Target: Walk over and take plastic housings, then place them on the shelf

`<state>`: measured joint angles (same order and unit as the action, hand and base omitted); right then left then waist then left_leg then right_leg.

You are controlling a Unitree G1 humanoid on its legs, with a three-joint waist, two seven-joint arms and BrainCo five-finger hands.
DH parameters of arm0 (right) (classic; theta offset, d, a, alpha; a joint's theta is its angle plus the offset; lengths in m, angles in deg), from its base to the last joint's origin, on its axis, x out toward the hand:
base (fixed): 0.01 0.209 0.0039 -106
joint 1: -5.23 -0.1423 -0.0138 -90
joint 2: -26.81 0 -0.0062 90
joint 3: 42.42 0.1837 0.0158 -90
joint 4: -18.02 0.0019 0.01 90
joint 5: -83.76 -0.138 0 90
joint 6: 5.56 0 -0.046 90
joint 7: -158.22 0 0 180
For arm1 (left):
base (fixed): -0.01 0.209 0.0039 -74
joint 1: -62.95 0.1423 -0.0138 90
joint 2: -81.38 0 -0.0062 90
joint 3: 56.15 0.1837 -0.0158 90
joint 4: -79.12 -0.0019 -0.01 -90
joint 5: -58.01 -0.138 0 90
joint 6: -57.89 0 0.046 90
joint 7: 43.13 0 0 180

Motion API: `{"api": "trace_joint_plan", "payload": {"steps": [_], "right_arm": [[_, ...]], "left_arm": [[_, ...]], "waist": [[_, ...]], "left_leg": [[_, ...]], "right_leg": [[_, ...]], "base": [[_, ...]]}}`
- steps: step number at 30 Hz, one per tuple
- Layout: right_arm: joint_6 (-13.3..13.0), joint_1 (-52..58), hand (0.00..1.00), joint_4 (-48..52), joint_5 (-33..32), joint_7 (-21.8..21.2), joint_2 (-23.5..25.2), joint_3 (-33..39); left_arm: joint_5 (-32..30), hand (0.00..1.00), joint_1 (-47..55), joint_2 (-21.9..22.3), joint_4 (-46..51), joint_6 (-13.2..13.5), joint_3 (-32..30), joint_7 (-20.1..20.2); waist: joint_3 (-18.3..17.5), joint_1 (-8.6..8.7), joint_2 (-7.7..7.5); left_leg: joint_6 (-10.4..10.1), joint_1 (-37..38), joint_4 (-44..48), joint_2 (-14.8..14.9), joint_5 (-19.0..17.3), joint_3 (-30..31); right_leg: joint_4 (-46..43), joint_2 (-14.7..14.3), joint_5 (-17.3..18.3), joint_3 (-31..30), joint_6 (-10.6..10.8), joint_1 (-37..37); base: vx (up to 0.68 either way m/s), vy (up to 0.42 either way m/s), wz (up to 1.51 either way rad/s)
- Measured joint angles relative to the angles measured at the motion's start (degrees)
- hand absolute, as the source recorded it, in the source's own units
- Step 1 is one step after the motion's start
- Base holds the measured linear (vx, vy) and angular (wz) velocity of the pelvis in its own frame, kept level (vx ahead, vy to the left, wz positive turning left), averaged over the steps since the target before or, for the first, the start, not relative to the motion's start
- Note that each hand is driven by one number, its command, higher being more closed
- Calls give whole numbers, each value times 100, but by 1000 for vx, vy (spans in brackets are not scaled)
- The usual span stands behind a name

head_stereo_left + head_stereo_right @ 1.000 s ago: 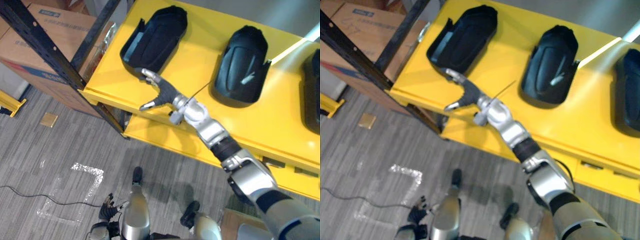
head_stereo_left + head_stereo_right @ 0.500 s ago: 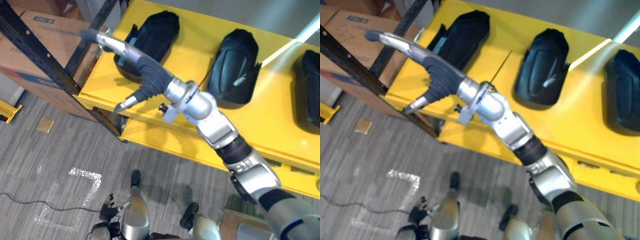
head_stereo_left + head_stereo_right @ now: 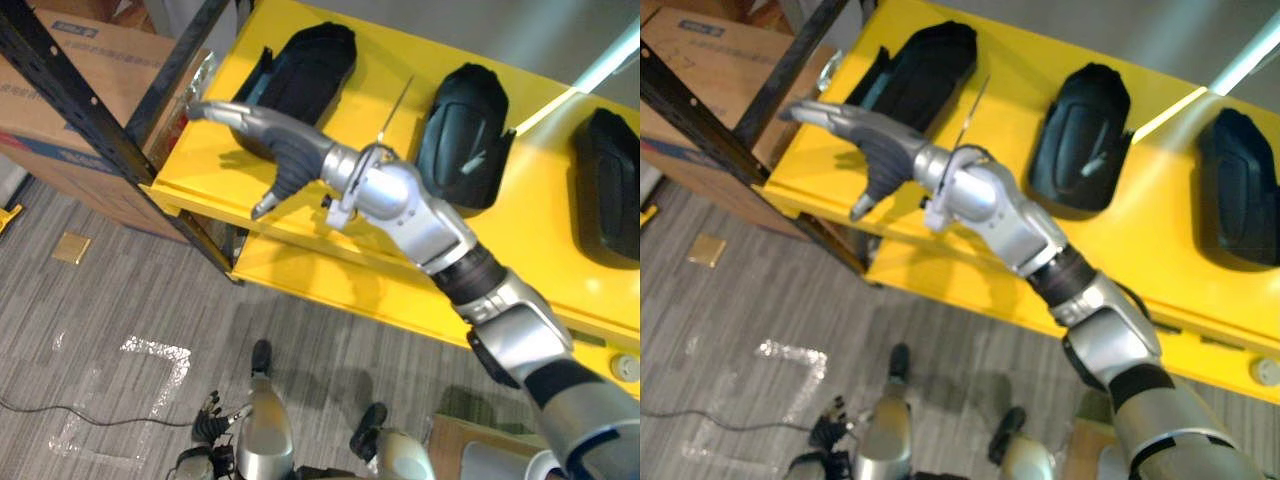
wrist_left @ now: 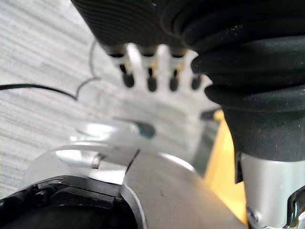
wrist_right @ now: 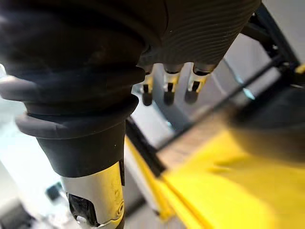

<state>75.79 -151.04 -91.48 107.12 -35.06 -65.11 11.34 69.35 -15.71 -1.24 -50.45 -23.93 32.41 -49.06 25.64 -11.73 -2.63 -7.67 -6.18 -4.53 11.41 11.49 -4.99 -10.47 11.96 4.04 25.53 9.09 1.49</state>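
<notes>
Nearest me, my left robot hand (image 4: 150, 71) hangs low over the grey floor (image 3: 120, 290), fingers slack and straight, holding nothing. My right robot hand (image 3: 290, 150) has dropped since half a second ago. Then it was raised, with its fingertips over the black upright (image 3: 90, 100); now it sits lower, over the front left corner of the yellow shelf (image 3: 370, 60). It is spread wide and empty, thumb pointing down towards the shelf's edge. Its fingers cross the near end of the left housing (image 3: 305, 65), but I cannot tell whether they touch it. All three housings lie on the shelf's top level, well apart in a row: glossy black elongated shells, the middle housing (image 3: 462, 125) domed with a pale mark and the right housing (image 3: 605, 185) by the far edge.
</notes>
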Motion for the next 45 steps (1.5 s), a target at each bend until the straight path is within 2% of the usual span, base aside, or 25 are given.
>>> {"api": "trace_joint_plan", "payload": {"steps": [3, 5, 8, 14, 18, 23, 25, 31, 40, 45], "right_arm": [[2, -250, 0, -468, 600, 412, -75, -243], [3, -436, 0, -533, 783, 610, -222, -363], [104, -628, 0, -623, 830, 740, -355, -475], [513, -911, 0, -838, 805, 1078, -502, -624], [533, -927, 0, -1064, 667, 1067, -656, -623], [480, -1001, 0, -1137, 193, 343, -749, -757], [436, -1093, 0, -1263, -37, -90, -793, -929], [425, -1272, 0, -1254, -357, -833, -964, -945], [472, -1201, 0, -1105, -346, -1069, -1069, -949], [383, -1034, 0, -983, -340, -1069, -1183, -926]], "left_arm": [[3, 0, -1, -19, 18, 2, 0, -1], [4, 0, -5, -47, 26, 2, 2, 0], [3, 0, -5, -52, 68, -10, 21, 0], [3, 0, -5, -67, 184, -116, 41, 18], [7, 0, -7, -74, 251, -183, 51, 28], [6, 0, -10, -83, 307, -294, 49, 62], [3, 0, -10, -97, 367, -364, 50, 80], [0, 0, -10, -124, 470, -571, 47, 177], [-1, 0, -9, -227, 502, -710, 51, 177], [1, 0, -6, -230, 512, -714, 51, 177]], "waist": [[1, -17, -62], [0, -11, -83], [-1, -45, -96], [-1, -66, -96], [-2, -148, -99], [-2, -156, -99], [-3, -157, -100], [-24, -167, -135], [-112, -166, -280], [-164, -164, -365]], "left_leg": [[-5, -38, -1, -3, 3, 20], [-18, -94, 0, -3, 12, 95], [-23, -109, 0, -2, 15, 130], [-33, -189, 0, -1, 24, 144], [-34, -188, 0, 0, 25, 145], [-34, -188, 0, 0, 25, 145], [-34, -188, 0, 0, 25, 145], [-34, -184, 0, 2, 24, 137], [-32, -183, -1, 2, 23, 116], [-25, -184, -2, 2, 18, 100]], "right_leg": [[39, -6, -26, 32, -2, -2], [56, -19, -27, 99, -2, -3], [66, -29, -25, 129, -5, 10], [58, -32, -26, 140, -5, -63], [58, -33, -26, 140, -5, -62], [58, -33, -25, 140, -6, -62], [57, -33, -25, 140, -6, -61], [55, -33, -25, 132, -6, -65], [41, -30, -20, 104, -14, -90], [23, -24, -12, 85, -28, -113]], "base": [[9, -15, 6], [14, -26, 14], [8, -19, 6], [0, 0, 0], [0, 0, 0], [0, 0, 0], [0, 0, 0], [0, 0, 0], [0, 0, 0], [0, 0, 0]]}}
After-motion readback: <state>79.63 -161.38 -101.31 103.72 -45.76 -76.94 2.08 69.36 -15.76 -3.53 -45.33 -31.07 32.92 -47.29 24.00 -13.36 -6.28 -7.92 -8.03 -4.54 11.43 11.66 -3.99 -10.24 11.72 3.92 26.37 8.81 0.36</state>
